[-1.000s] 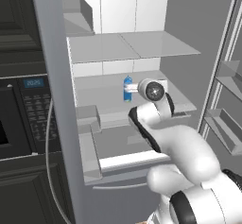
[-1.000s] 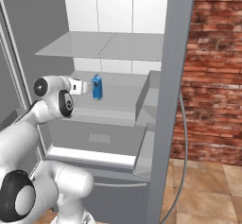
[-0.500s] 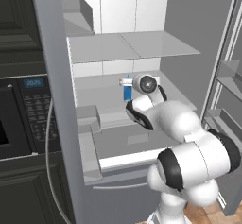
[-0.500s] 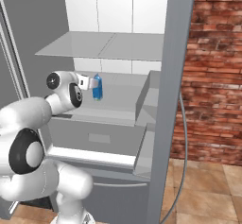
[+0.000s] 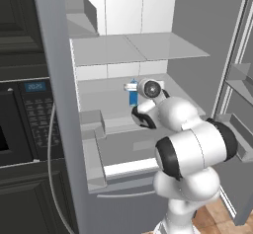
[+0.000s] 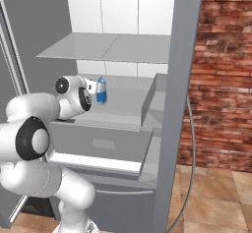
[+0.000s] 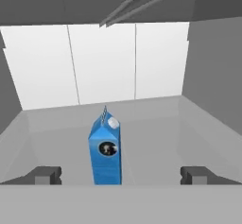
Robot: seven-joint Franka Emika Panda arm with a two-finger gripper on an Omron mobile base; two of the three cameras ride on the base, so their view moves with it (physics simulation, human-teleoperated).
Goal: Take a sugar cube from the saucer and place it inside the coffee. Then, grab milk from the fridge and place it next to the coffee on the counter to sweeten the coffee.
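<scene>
The milk [image 5: 133, 94] [image 6: 101, 91] [image 7: 105, 152], a small blue carton with white markings, stands upright on the middle shelf of the open fridge [image 5: 143, 48] [image 6: 113, 47]. My gripper [image 5: 128, 86] [image 6: 93, 85] [image 7: 121, 176] is level with the carton and right in front of it. Seen from the hand, both dark fingertips [image 7: 47, 175] stand wide apart, open, with the carton left of centre between them and a little ahead. Nothing is held. The sugar cube, saucer, coffee and counter are out of view.
A black built-in microwave [image 5: 20, 124] sits left of the fridge. The open fridge door [image 5: 239, 104] with its bins stands at the right. Pale drawers [image 5: 123, 149] [image 6: 98, 138] lie under the shelf. A brick wall [image 6: 221, 70] rises to the right.
The arm has folded up and the hand has pushed further into the fridge, nearing the milk. The carton has not moved.
</scene>
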